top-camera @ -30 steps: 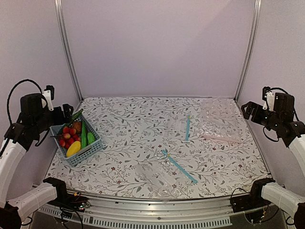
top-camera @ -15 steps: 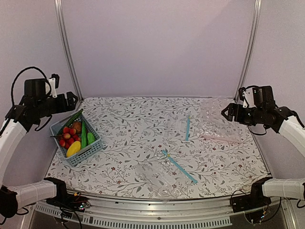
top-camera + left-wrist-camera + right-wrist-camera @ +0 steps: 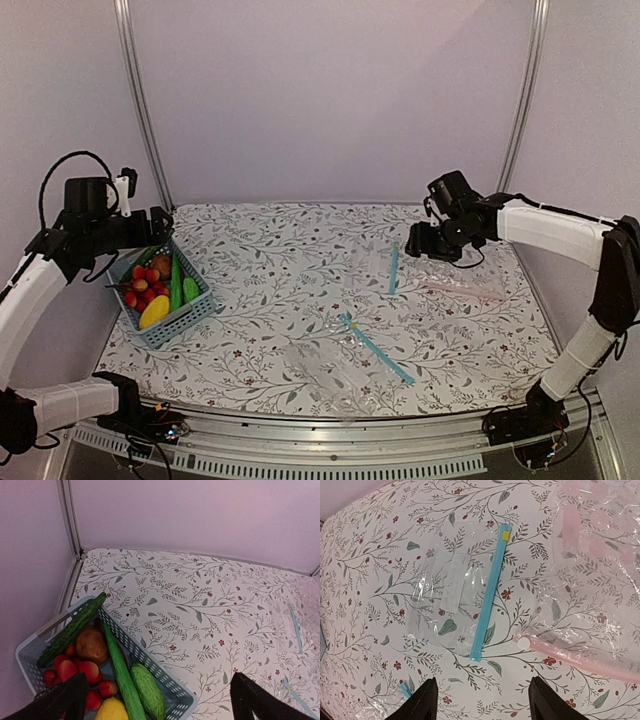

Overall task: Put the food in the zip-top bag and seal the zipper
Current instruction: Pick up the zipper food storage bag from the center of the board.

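The left claw is spread wide, the right is partly closed, and neither holds anything. The right claw (image 3: 482, 707) hangs over the small clear bag (image 3: 445, 600), which lies flat and empty on the flowered table (image 3: 370, 555), its blue zipper (image 3: 490, 594) just beside the corner of the pink-strip bag (image 3: 580, 662). The left claw (image 3: 155, 707) hovers over the basket (image 3: 155, 667), where the yellow piece (image 3: 111, 711) and the short green piece (image 3: 147, 690) sit wedged against a long thin green vegetable (image 3: 119, 665) and red berries (image 3: 65, 670), well apart from the bag. Trouble looks likeliest at the film. It lies so flat that the fingers may skid across it, pinch both layers shut, or drag the pink-strip bag along. In the crowded basket, a wide grab could catch the wrong vegetable or tip the basket.
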